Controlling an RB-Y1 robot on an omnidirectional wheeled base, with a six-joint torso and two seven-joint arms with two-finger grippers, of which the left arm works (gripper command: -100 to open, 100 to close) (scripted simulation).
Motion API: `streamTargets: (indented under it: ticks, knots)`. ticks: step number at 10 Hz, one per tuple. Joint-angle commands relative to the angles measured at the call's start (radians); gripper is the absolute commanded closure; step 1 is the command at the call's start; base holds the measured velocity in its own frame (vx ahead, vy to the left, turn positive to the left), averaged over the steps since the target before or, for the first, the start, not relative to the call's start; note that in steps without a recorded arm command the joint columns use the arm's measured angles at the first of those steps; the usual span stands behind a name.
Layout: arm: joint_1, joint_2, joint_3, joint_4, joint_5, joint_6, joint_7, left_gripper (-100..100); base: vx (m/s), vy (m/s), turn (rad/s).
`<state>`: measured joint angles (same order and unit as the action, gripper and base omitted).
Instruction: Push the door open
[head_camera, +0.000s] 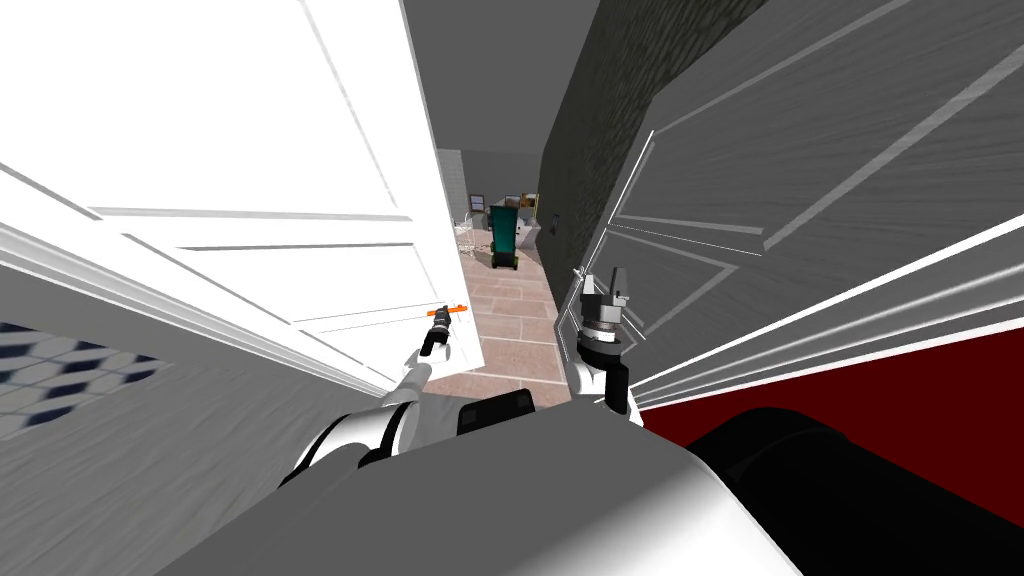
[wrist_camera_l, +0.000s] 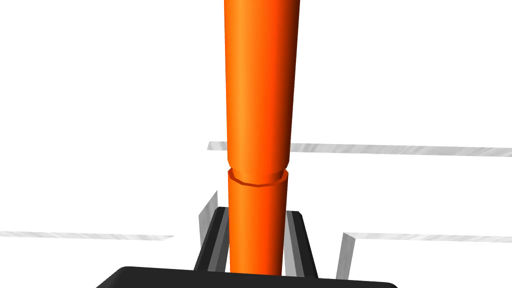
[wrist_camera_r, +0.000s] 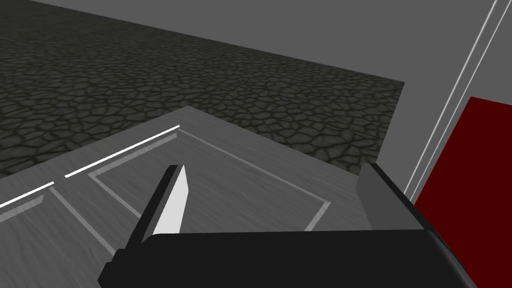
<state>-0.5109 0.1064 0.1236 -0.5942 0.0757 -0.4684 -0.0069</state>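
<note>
Pale brown floor tiles (head_camera: 510, 330) stretch ahead between a white panelled door (head_camera: 250, 150), standing ajar on my left, and a grey panelled door (head_camera: 800, 150) on my right. At the left wrist, the left gripper (wrist_camera_l: 257, 220) pinches the white panelled door's orange cylindrical handle (wrist_camera_l: 257, 100). At the right wrist, the right gripper (wrist_camera_r: 275, 195) stands spread before the grey panelled door.

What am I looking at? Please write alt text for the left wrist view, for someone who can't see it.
The left tool is shut on an orange door handle, its two fingers pressing the handle's sides. The handle runs straight away from the camera, and behind it lies the white door with thin grey panel lines.
</note>
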Motion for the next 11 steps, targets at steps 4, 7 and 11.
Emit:
streamTargets:
  ticks: [4,7,11]
  knots:
    - [0.008,0.017,0.041,-0.011,0.012,-0.005,-0.016,100,0.133,-0.099,0.051]
    - [0.010,0.021,0.057,-0.011,0.018,-0.006,-0.021,100,0.093,-0.081,0.047]
    - [0.014,0.030,0.095,-0.009,0.031,-0.006,-0.033,100,0.137,-0.106,0.064]
